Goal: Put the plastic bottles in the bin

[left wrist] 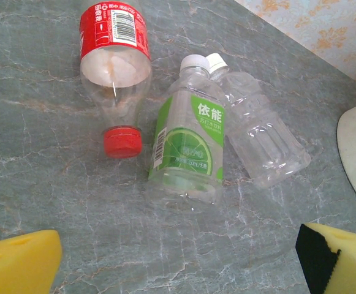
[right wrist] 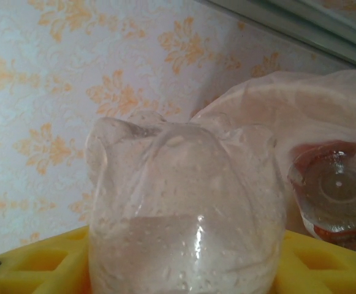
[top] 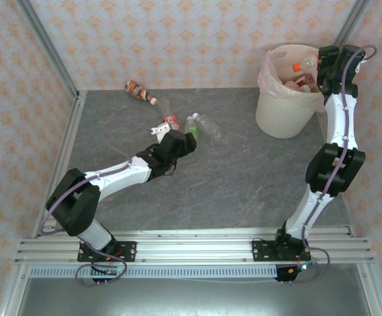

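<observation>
1. On the grey table we see four plastic bottles lying flat. A brown bottle lies alone near the far wall.
2. The other three lie together mid-table: a red-label bottle with a red cap, a green-label bottle just beside it, and an unlabelled clear bottle touching the green one's far side.
3. The bin stands at the far right corner, well apart from those three. It is lined with a pink bag and has several bottles inside.
4. The left gripper hovers just short of the three bottles. Its jaws are spread wide with bare table between the yellow pads, and it touches nothing.
5. The right gripper is over the bin's rim. A misted bottle stands base-up between its yellow fingers; we cannot tell whether they clamp it or stand loose around it.
6. Beside it, another bottle's base shows inside the bag.
</observation>
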